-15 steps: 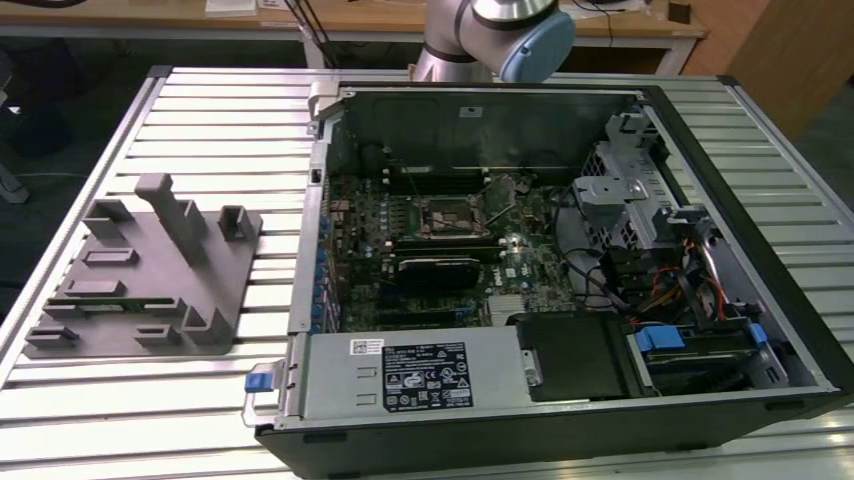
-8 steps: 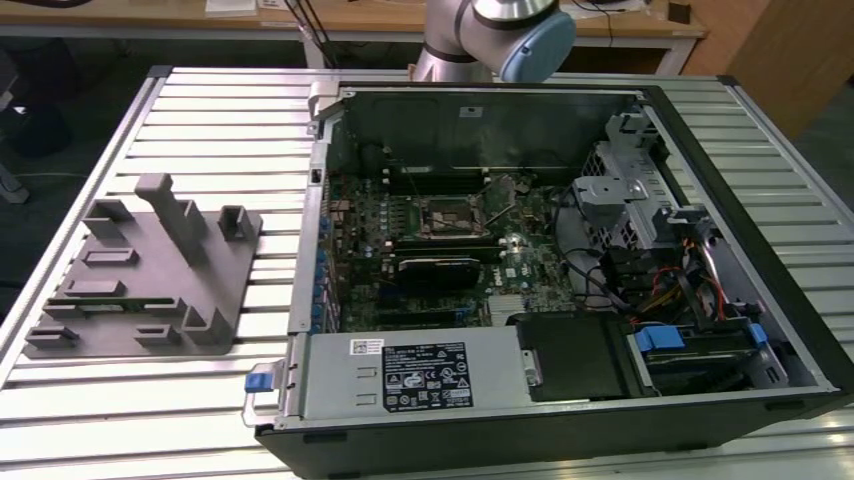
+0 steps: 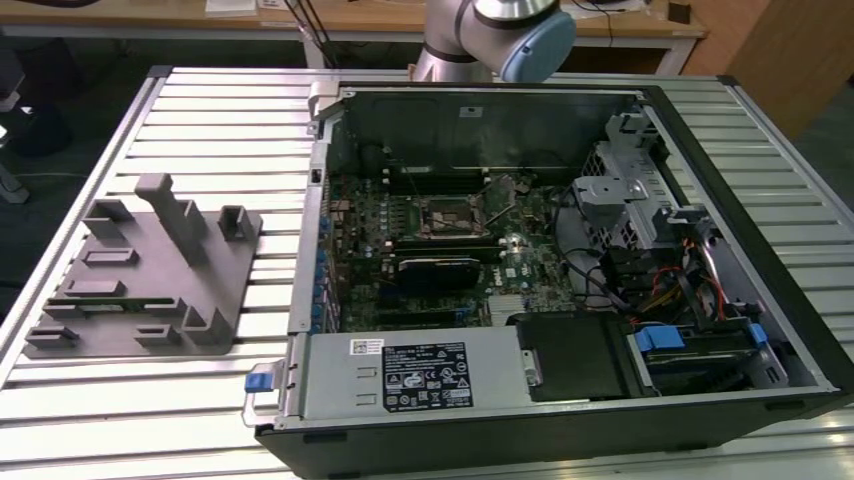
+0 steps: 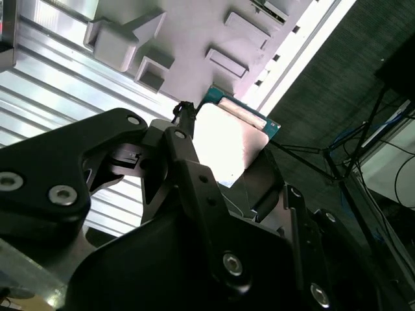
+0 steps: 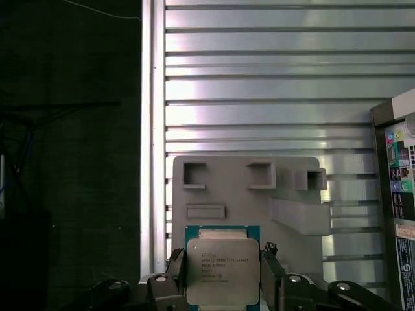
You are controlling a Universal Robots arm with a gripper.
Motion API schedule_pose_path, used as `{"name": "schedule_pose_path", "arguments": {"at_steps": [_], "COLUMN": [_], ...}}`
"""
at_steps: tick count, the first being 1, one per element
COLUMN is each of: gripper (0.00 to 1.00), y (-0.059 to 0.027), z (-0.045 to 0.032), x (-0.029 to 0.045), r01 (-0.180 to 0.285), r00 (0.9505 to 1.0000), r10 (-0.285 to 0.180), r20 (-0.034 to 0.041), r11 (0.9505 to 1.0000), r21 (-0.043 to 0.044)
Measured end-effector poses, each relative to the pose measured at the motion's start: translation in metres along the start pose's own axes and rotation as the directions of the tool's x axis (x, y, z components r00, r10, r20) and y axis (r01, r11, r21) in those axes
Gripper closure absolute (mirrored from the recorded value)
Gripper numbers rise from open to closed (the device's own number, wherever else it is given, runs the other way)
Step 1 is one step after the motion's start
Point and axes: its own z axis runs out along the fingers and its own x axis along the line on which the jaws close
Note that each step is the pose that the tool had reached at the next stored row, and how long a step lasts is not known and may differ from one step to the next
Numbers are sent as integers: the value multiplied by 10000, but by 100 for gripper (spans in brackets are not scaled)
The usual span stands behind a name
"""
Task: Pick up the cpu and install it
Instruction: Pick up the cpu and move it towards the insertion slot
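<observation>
AIRBORNE CHIP: The cpu (image 5: 222, 271) hangs clamped between my two black fingers (image 5: 270, 262), which grip it by opposite edges. It is well above the ribbed metal counter (image 5: 272, 78) and the grey fixture plate (image 5: 246, 194) in the first wrist view.

The chip is a flat square. Its silvery lid carries faint print and sits on a green board that shows as a thin rim. In the second wrist view the lid catches glare and reads almost white.

In the exterior view the open computer case (image 3: 561, 250) lies on the counter, to the exterior view's right of the fixture plate. The black-framed socket (image 3: 445, 215) sits on the motherboard in the far half of the case.

My judgement as remote operator: carry the chip level with a modest grip. The hold is on thin edges alone, so a tilt could let it slip or seat crooked. I would square its sides to the socket frame from high up and descend straight, without sliding across.
</observation>
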Motion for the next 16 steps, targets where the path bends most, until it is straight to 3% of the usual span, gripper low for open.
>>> {"name": "schedule_pose_path", "arguments": {"at_steps": [16], "gripper": [45], "y": [7], "z": [3], "x": [-135], "r01": [0], "r00": [10000], "r10": [0], "r20": [0], "r11": [10000], "r21": [0]}}
